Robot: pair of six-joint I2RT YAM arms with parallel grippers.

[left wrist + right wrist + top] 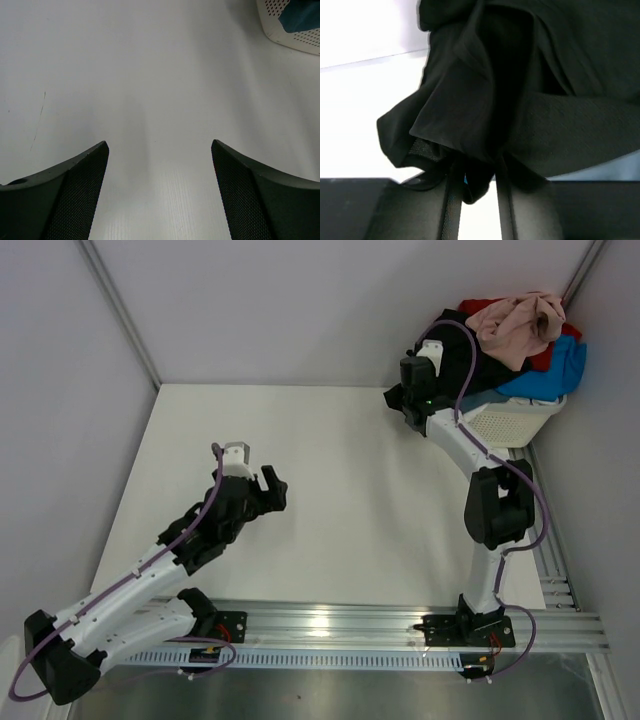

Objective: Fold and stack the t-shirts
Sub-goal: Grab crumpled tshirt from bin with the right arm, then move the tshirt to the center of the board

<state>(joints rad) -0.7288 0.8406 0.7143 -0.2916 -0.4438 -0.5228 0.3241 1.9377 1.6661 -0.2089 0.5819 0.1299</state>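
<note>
In the far right corner of the table, the t-shirts lie in a loose heap that fills the white basket and rises above its rim. The beige-pink t-shirt is on top, crumpled. The red t-shirt shows under it at the back, and the bright blue t-shirt hangs over the right side. The black t-shirt spills out on the left side of the basket, toward the table. The right gripper is at this black cloth; its jaws stand narrow and pinch a fold of it between them. The left gripper is well apart from the basket, above bare table, with its jaws wide and nothing between them.
</note>
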